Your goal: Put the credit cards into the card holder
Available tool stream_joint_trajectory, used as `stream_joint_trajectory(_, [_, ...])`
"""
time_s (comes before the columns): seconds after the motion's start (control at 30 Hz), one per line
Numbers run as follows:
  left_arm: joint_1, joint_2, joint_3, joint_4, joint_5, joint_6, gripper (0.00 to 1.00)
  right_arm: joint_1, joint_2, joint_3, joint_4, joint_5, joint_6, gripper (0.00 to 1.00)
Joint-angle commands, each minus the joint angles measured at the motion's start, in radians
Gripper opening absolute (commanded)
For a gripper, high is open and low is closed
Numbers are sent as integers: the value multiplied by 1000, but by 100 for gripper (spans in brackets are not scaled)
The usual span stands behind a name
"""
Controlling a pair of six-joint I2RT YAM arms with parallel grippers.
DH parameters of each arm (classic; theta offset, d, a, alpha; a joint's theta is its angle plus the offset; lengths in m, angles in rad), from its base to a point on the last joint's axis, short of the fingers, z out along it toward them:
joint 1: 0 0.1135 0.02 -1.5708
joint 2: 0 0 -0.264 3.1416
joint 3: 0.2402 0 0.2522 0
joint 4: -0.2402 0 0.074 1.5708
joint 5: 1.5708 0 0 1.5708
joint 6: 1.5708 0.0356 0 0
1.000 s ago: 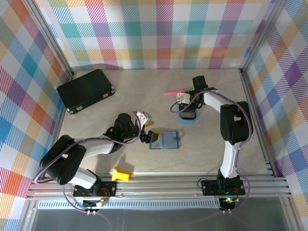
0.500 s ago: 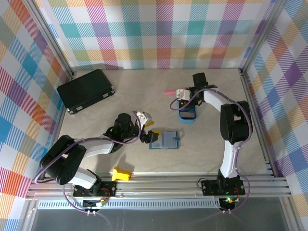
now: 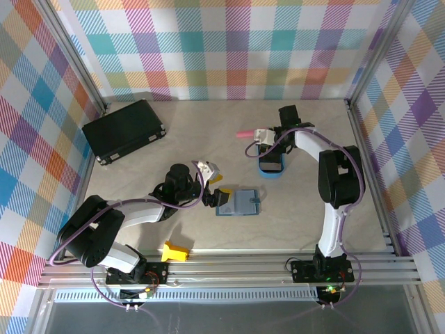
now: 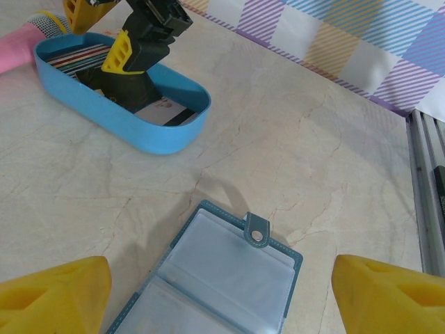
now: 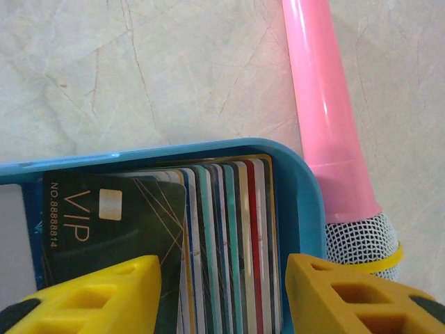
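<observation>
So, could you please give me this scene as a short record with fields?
holder: lying open on the table
cards: stacked in the tray
left gripper: open, at the holder's left edge
right gripper: open, over the cards
pink stick: beside the tray
black case: far left, shut

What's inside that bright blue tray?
A fanned stack of cards, with a black VIP card on top. Most of the cards beneath show only their coloured edges; their faces, and the floor of the tray under them, are covered.
</observation>
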Motion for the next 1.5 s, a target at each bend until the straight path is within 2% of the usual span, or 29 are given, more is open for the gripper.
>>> stream_joint_trajectory(0.0, [9,-21,5,-8,2,22,83,-8,-70,-27,-56,-45,15,53])
stream_joint_trajectory(0.27, [9,-18,8,-3,7,19,82,-11,-61,-32,-138,-88,2,65])
stream_joint_trajectory(0.43, [9,-19,8,-3,9,20,82,-9,-27,-18,-123,-83,11,73])
stream_joint_trajectory(0.77, [9,-7,13,-5,9,22,82,-5,25,-10,-122,-82,-3,75])
stream_joint_trajectory(0.93, [9,-6,16,-8,9,21,83,-5,45,-10,-100,-45,3,70])
stream_joint_trajectory(1.1, [9,-1,18,-8,9,22,82,-7,45,-3,-65,-24,9,57])
stream_joint_trajectory(1.23, [9,-1,18,-10,12,20,82,-6,42,2,-54,-20,8,56])
stream_joint_trajectory(1.47, [7,-1,16,-10,13,15,82,-7,32,4,-15,0,10,47])
